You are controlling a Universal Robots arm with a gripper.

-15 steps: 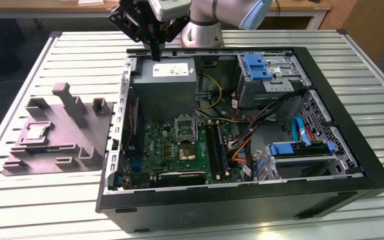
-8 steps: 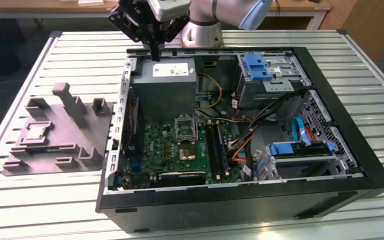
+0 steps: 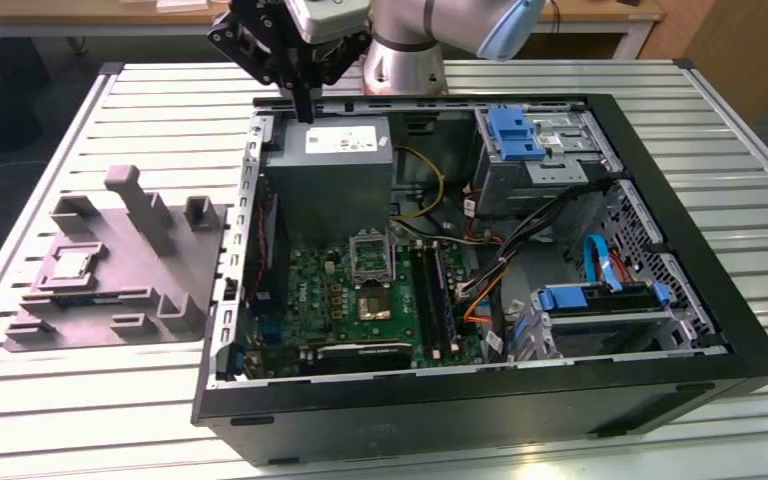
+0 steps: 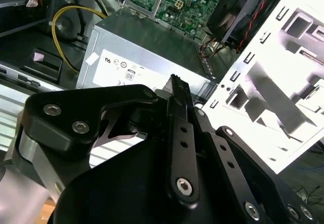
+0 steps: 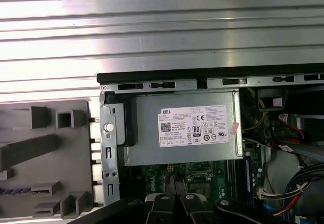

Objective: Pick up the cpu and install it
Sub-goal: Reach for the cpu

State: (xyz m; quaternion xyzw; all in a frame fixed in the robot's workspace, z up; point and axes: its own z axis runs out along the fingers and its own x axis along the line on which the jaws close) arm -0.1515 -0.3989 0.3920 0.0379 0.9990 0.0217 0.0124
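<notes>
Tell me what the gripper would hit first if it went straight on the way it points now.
Most likely the power-supply box: the gripper points down over its labelled top, near the rear edge of the computer case. Depth is unclear, so it might clip that edge instead.

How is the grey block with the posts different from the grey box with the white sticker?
The grey block lies outside on the slatted table, while the power supply box sits inside the computer case. The grey block has upright posts and open pockets, while the power supply box has plain flat sides. The power supply box carries a white label, and the grey block has none. Both are grey.
</notes>
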